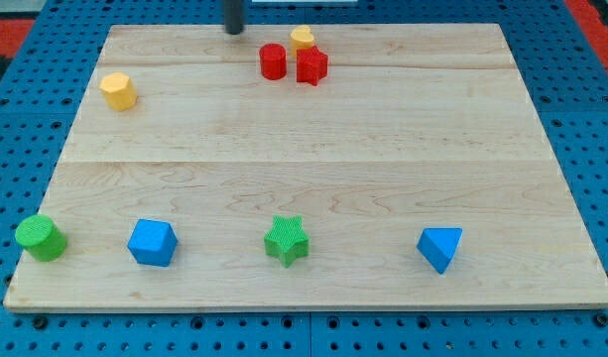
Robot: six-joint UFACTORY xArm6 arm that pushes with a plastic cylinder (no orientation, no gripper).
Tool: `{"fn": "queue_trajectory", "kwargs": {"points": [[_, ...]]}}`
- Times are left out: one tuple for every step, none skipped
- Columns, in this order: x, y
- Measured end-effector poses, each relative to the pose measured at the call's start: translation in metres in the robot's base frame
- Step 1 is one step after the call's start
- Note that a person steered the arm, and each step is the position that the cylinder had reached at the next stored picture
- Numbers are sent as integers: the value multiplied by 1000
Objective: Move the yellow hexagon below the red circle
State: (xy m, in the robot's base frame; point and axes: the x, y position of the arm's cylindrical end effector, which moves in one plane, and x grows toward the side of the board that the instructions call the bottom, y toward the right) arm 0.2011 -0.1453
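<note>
The yellow hexagon (118,91) lies near the wooden board's upper left. The red circle (273,61) stands near the view's top centre, far to the hexagon's right and slightly higher. A red block of unclear shape (311,66) stands just off the circle's right side. A small yellow block (303,39) sits just behind those two. My tip (234,30) is at the board's top edge, left of the red circle and well to the right of the yellow hexagon, touching no block.
Along the view's bottom stand a green cylinder (40,238), a blue block (152,243), a green star (287,241) and a blue triangular block (440,247). The wooden board (304,169) rests on a blue perforated table.
</note>
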Motion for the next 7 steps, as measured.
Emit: {"fn": "queue_trajectory", "kwargs": {"points": [[26,-103],[89,-140],[115,-131],[135,-104],[152,-50],[153,2],[186,3]]}}
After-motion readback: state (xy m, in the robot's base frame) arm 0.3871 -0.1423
